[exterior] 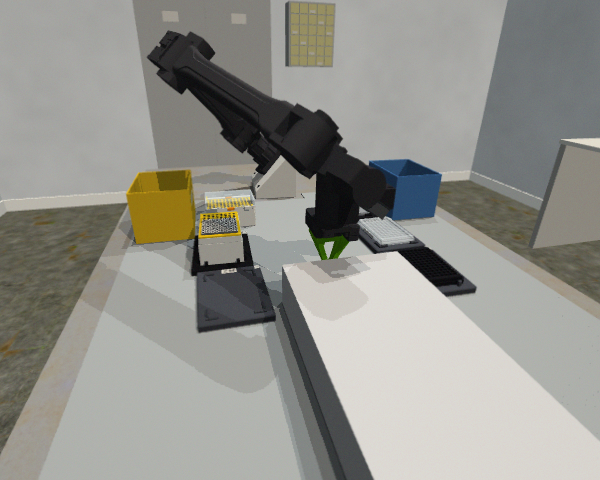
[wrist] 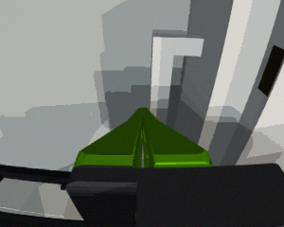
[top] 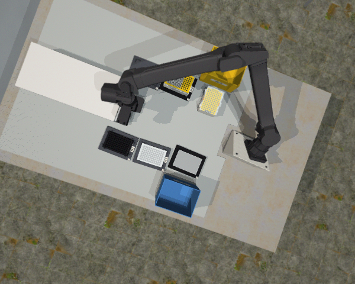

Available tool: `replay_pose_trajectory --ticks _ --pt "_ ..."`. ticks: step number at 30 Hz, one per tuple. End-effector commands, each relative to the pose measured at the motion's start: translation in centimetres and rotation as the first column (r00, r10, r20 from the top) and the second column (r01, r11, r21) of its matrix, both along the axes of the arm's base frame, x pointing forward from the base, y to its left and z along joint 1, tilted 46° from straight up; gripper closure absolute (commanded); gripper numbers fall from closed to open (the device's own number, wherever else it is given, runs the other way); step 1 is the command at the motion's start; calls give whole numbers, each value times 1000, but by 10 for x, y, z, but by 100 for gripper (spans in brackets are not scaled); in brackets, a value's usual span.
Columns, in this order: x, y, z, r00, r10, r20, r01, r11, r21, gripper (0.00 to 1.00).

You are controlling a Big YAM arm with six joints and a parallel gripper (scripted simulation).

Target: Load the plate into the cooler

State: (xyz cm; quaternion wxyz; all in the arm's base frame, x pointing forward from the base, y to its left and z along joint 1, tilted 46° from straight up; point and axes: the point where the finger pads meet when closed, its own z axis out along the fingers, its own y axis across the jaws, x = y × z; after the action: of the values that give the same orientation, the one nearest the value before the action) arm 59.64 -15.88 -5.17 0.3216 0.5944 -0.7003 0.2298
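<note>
The white 96-well plate (top: 151, 154) lies without a lid in the middle nest of a row of three, also seen in the exterior view (exterior: 388, 230). The cooler CD is a long white box (top: 65, 80) (exterior: 434, 361). I see no amber lamp on it and its drawer is still a little way out. My gripper (exterior: 331, 253) is shut and empty, its green fingers pointing down at the cooler's end that faces the arm's base. In the wrist view the shut fingertips (wrist: 142, 113) meet in front of a pale upright part and the cooler's grey front. The handle is not clearly seen.
A black well plate (top: 118, 142) sits in the nest left of the white plate, and a black-framed nest (top: 187, 161) on its right. A blue bin (top: 177, 194) stands beside these. A yellow bin (top: 223, 77), a tip box (top: 180, 84), a yellow tip rack (top: 211, 100) and a dark flat nest (exterior: 233, 299) stand behind the arm.
</note>
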Motion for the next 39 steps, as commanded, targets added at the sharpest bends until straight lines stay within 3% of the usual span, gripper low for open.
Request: replay_pose_trajectory --ticks 1,15,19,20,21,24,39 --pt "26 -10 2 998 -7 58 8 1000 -3 100" --pt "26 -10 2 998 -7 58 8 1000 -3 100" --pt "19 -8 0 998 -10 57 10 1000 -4 100" --pt "2 -5 -10 1000 -9 20 9 1000 -1 100" --pt "1 -4 -10 1000 -8 21 8 1000 -2 100" --pt "6 0 13 998 -5 64 5 1000 -4 100" --pt "-9 13 13 998 9 65 -9 1000 -3 100"
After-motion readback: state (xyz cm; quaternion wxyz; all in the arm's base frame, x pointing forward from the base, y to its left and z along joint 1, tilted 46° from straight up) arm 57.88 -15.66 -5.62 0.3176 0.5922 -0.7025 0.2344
